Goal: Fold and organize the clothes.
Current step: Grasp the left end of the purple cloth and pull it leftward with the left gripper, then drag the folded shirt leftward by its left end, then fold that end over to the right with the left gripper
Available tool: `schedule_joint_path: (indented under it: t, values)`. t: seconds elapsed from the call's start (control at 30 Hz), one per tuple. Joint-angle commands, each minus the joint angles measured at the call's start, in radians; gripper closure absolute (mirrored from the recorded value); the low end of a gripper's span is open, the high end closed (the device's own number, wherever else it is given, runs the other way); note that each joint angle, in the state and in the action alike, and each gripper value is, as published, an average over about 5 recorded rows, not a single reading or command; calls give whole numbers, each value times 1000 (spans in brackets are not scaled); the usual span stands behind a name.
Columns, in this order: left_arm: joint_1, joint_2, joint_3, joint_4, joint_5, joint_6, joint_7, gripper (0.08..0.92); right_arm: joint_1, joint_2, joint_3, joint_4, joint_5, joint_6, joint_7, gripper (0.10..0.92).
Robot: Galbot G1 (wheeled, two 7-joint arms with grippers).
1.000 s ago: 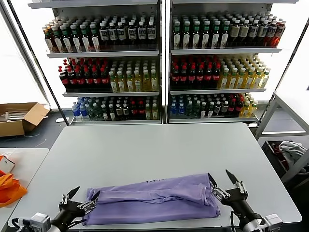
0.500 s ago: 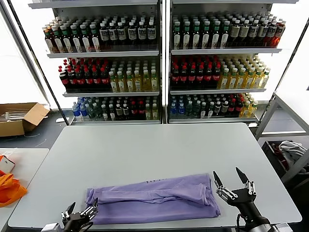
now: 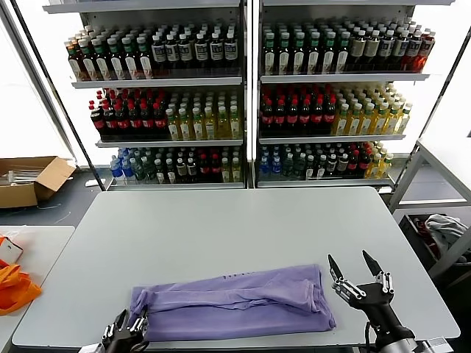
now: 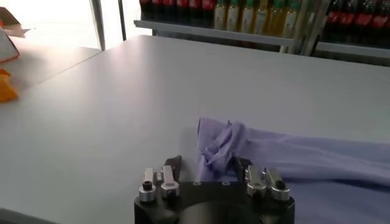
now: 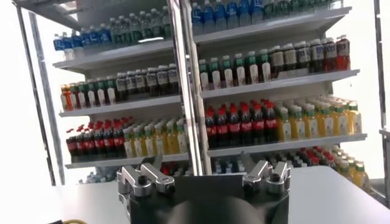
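Since the earlier frames the left gripper [image 3: 126, 329] has dropped lower toward the near edge of the tabletop [image 3: 221, 228], so only its fingers now show in the head view, and the right gripper [image 3: 358, 276] has drawn a little away from the shirt's right end and risen, its fingers tilted upward. Going left to right: at the far left lie one open cardboard box [image 3: 29, 179] on the floor and one piece of orange fabric [image 3: 15, 285] on a side table. The left gripper sits at the near-left corner of the one lavender T-shirt [image 3: 235, 303], its fingers spread apart and empty; in the left wrist view the bunched end of the shirt lies just ahead of them, between the two tips, and I cannot tell whether they touch it. Apart from its newly bunched left end, the T-shirt itself has not shifted: it lies folded into a long band across the near part of the tabletop, wrinkled along its upper edge, with a faint dark mark near its top middle. To its right, just beside the shirt's end but apart from it, the right gripper hovers with its fingers open and holding nothing. Behind the tabletop stand two shelf units [image 3: 250, 95] full of bottles, and at the far right a grey-white cloth bundle [image 3: 444, 228] rests low beside a metal frame.
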Motion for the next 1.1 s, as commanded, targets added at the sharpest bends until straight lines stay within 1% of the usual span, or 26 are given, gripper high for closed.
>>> schedule_joint_path:
  t: [0.03, 0.2, 0.3, 0.4, 0.5, 0.6, 0.7, 0.83, 0.97, 1.03, 1.1]
  values:
    - [31, 20, 5, 31, 39, -91, 144, 544, 11, 3, -4, -1, 55, -13, 8, 203]
    - [10, 101, -56, 28, -74, -101, 232, 691, 21, 3, 4, 5, 60, -28, 10, 203]
    - [-17, 144, -92, 28, -124, -92, 265, 778, 26, 3, 6, 9, 60, -34, 11, 203]
    - [-45, 165, -112, 27, -160, -81, 279, 859, 32, 5, 6, 13, 60, -39, 13, 203]
    - [-72, 176, -134, 32, -198, -72, 279, 906, 40, 7, 8, 15, 59, -44, 16, 203]
    - [-104, 208, -188, 54, -262, -58, 276, 911, 45, 6, 12, 16, 60, -47, 18, 203]
    - [-134, 274, -278, 106, -323, -44, 286, 911, 45, 4, 18, 15, 61, -47, 18, 203]
    - [-154, 389, -416, 228, -381, -36, 345, 911, 42, 2, 21, 14, 64, -44, 17, 203]
    - [-179, 492, -528, 383, -367, -56, 415, 911, 42, 0, 17, 14, 64, -42, 17, 203]
    - [-204, 536, -564, 450, -358, -67, 422, 911, 44, 0, 12, 16, 64, -41, 17, 203]
    - [-233, 560, -585, 487, -356, -72, 411, 911, 46, 0, 5, 20, 62, -40, 16, 203]
